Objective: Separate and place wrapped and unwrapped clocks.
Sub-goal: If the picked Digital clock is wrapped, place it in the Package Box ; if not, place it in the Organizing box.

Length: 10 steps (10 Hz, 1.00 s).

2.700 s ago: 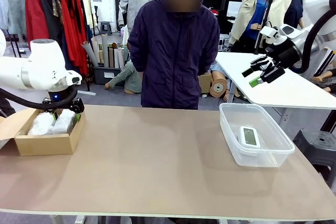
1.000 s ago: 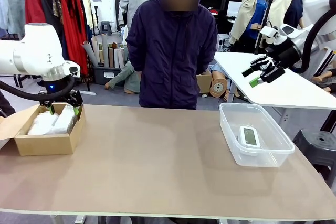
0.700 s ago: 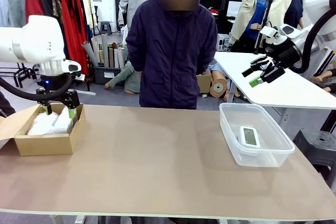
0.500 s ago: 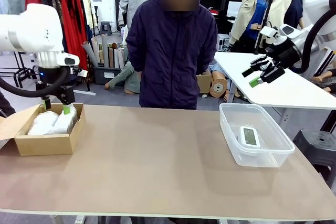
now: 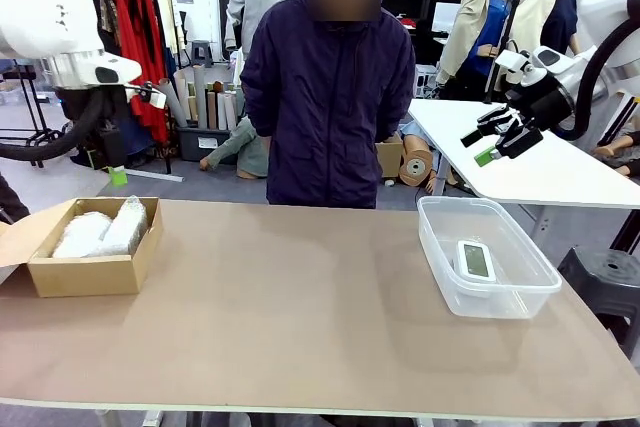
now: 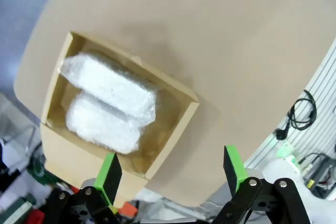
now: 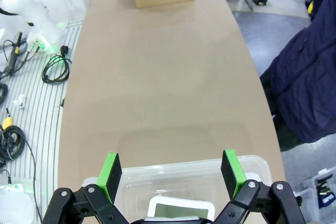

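Lying side by side in the cardboard box (image 5: 85,259) at the left edge of the frame, the two wrapped clocks (image 5: 100,232) ran their long axes toward the far side of the tabletop (image 5: 290,317). The bare digital clock (image 5: 474,261) lay screen-up in the clear plastic tub (image 5: 500,299) at right, its long axis also running front to back. The left hand (image 5: 116,173) hung released above the box; the right hand (image 5: 492,144) was spread wide, empty, at upper right.
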### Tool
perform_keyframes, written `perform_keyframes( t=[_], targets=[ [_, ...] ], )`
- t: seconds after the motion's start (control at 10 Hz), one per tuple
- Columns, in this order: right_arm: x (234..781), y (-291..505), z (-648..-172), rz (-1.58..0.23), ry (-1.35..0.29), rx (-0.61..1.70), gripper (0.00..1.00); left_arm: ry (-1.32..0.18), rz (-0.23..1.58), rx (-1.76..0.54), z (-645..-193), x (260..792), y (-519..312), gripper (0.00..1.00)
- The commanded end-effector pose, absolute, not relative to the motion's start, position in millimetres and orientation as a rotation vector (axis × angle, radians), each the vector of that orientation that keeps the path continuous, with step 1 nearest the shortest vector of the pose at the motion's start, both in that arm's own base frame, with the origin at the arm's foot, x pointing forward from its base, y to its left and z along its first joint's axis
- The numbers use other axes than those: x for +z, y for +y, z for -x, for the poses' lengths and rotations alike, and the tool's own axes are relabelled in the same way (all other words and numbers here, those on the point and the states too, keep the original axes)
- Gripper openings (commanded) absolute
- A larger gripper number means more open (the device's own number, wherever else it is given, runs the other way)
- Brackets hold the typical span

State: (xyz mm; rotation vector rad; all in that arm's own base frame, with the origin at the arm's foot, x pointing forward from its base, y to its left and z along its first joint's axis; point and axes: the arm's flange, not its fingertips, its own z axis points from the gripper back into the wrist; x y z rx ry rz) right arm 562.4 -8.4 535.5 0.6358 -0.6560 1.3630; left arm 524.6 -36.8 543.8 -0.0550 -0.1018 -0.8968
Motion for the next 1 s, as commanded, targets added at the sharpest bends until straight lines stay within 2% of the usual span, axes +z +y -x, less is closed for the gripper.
perform_keyframes(
  t=[0.0,0.1,0.2,0.5,0.7,0.8,0.9],
  targets=[
    [534,-8,-559,-0.608,-0.658,1.385,1.0,-0.146,0.109,-1.017,-508,532,-31,1.0],
    [534,-8,-559,-0.608,-0.658,1.385,1.0,-0.161,0.139,-1.028,-508,536,-31,1.0],
    [534,-8,-559,-0.608,-0.658,1.385,1.0,-0.13,0.066,-0.958,-518,545,-38,1.0],
    [534,-8,-559,-0.608,-0.658,1.385,1.0,-0.13,0.066,-0.958,-518,545,-38,1.0],
    [534,-8,-559,-0.608,-0.658,1.385,1.0,-0.15,0.096,-0.988,-523,525,-43,1.0],
    [534,-8,-559,-0.608,-0.658,1.385,1.0,-0.17,0.129,-1.088,-527,516,-52,1.0],
    [534,-8,-559,-0.608,-0.658,1.385,1.0,-0.195,0.089,-1.151,-531,510,-57,1.0]
  ],
)
